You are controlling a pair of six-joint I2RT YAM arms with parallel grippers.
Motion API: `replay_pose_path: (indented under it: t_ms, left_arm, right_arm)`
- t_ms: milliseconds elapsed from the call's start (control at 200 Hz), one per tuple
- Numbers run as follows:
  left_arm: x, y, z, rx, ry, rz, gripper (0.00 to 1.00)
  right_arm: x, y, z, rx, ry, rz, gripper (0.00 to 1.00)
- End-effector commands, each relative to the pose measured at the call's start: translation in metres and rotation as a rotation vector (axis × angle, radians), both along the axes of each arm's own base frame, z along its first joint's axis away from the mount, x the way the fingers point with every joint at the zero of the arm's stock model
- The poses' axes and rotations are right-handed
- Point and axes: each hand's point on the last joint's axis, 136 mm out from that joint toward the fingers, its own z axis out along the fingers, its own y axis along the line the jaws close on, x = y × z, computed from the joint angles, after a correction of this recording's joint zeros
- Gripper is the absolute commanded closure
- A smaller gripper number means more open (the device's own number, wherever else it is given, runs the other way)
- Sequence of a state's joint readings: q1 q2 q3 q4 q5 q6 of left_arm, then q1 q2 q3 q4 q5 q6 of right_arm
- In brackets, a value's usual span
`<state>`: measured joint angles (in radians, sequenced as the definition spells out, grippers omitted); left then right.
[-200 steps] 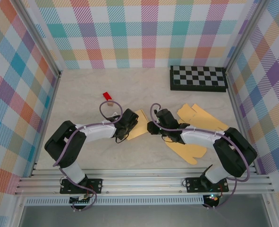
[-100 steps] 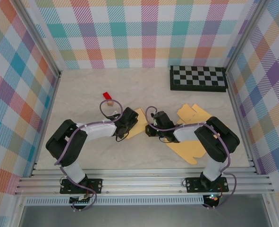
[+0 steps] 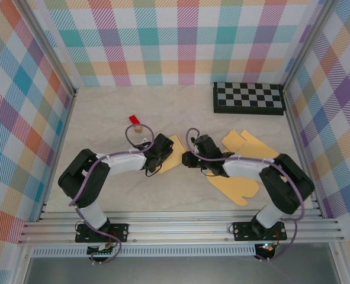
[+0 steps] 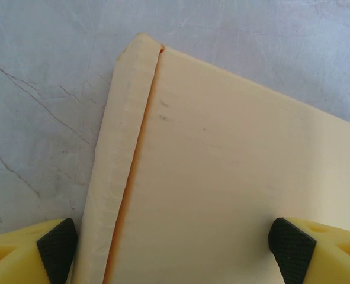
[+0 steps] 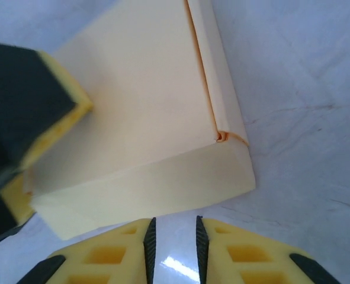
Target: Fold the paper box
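Observation:
The paper box (image 3: 176,148) is a pale tan cardboard piece lying flat on the table between my two grippers. In the left wrist view its panel (image 4: 222,177) has a narrow flap folded over along the left edge. My left gripper (image 4: 173,251) is open wide over that panel, with one fingertip (image 4: 56,248) beside the flap and the other on the panel. My right gripper (image 5: 175,245) sits low at the box's near edge (image 5: 139,183). Its jaws are a narrow gap apart, with only table between them. The left gripper's finger (image 5: 26,112) rests on the box.
More flat tan cardboard pieces (image 3: 246,145) lie under and beside the right arm, and one (image 3: 237,188) lies nearer the front. A small red block (image 3: 134,120) sits behind the left arm. A checkerboard (image 3: 249,97) lies at the back right. Plaid walls enclose the table.
The right arm's elbow swung inward and back out while its gripper stayed at the box's edge. Its jaws have parted slightly. The left arm has not moved.

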<state>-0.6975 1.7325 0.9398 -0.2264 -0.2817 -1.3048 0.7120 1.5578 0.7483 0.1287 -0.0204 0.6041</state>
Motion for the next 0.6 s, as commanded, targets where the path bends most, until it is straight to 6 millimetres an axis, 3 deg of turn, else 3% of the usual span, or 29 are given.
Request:
replay_pose_path:
  t_ms: [0,105,195,345,595]
  left_arm:
    - [-0.072,0.046,-0.064,0.217,0.349,-0.096,0.12]
    - [-0.068,0.048,-0.058,0.245,0.343,-0.129,0.13]
    - [-0.067,0.048,-0.056,0.247,0.340,-0.147,0.13]
    - [-0.065,0.048,-0.050,0.263,0.339,-0.163,0.11]
    - [-0.052,0.046,-0.022,0.277,0.282,-0.220,0.09]
  right_arm:
    - [0.004,-0.026,0.020,-0.106,-0.043,-0.013,0.56]
    - [0.017,-0.043,0.021,-0.154,-0.004,0.007,0.51]
    - [0.030,-0.045,0.018,-0.123,0.043,0.028,0.49]
    - [0.047,-0.027,0.012,-0.085,0.089,0.077,0.48]
    - [0.062,0.001,-0.005,-0.041,0.165,0.138,0.49]
